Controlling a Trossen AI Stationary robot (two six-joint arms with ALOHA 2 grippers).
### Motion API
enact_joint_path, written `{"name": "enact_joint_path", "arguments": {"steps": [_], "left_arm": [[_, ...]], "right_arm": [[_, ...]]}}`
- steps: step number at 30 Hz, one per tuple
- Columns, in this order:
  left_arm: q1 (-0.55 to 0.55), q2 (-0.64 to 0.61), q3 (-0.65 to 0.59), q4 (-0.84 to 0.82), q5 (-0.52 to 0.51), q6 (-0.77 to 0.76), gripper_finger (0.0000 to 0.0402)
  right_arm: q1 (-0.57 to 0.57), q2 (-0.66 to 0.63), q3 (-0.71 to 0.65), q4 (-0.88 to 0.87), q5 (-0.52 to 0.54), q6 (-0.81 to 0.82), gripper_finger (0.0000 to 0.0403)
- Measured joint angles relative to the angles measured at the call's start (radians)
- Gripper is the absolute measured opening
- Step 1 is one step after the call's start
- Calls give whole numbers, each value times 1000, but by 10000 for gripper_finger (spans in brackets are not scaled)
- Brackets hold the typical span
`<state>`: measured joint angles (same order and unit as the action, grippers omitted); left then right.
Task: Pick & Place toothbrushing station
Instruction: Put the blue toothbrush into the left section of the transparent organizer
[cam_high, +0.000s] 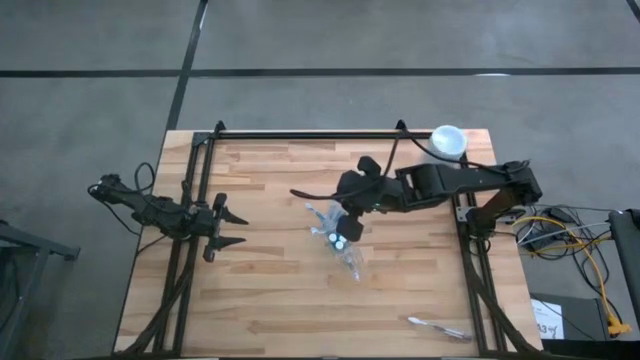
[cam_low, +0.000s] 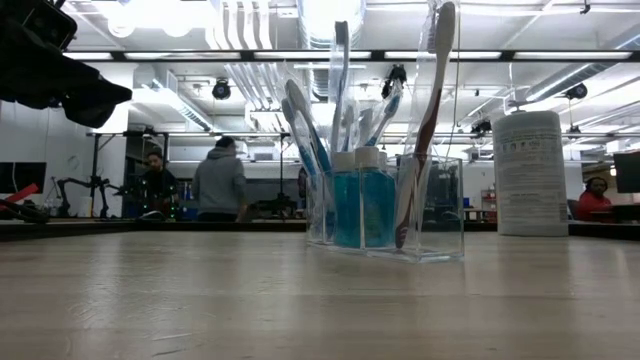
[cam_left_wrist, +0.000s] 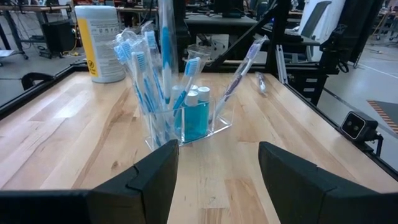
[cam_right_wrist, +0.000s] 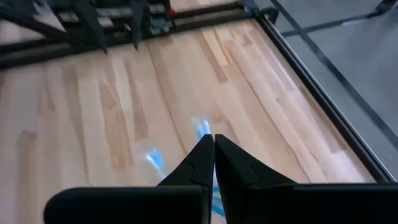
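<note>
While the right gripper (cam_right_wrist: 213, 144) is pressed together above the clear toothbrush holder (cam_left_wrist: 186, 127), its toothbrushes (cam_left_wrist: 140, 74) could be toppled by contact

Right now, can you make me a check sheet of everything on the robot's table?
Surface: light wooden table, black frame around it.
Job's things: clear plastic holder mid-table with thin blue-and-white toothbrushes and small blue white-capped tubes; a wrapped toothbrush lies apart near the front right corner.
Clutter: tall white cylinder at the back right corner.
Grippers: left gripper waits at the left side, fingers open; right gripper above the holder, fingers shut.
Cables: bundle off the right edge.
Surroundings: people in the room behind.
</note>
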<state>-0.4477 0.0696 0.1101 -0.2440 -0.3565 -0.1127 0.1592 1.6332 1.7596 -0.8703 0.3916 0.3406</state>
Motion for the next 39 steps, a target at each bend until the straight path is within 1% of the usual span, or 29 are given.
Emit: {"name": "enact_joint_path", "arguments": {"steps": [9, 20, 27, 30, 36, 39], "left_arm": [[0, 0, 0, -4, 0, 0, 227], [0, 0, 0, -3, 0, 0, 227], [0, 0, 0, -4, 0, 0, 227], [0, 0, 0, -5, 0, 0, 227], [0, 0, 0, -4, 0, 0, 227], [0, 0, 0, -4, 0, 0, 227]], "right_arm": [[-9, 34, -3, -90, -9, 49, 8], [-26, 63, -14, -84, -12, 53, 8], [-43, 82, -30, -80, -81, 54, 8], [-45, 83, -52, -36, -89, 53, 8], [-56, 81, -97, -5, -158, 54, 8], [-57, 81, -121, 25, -161, 69, 8]]}}
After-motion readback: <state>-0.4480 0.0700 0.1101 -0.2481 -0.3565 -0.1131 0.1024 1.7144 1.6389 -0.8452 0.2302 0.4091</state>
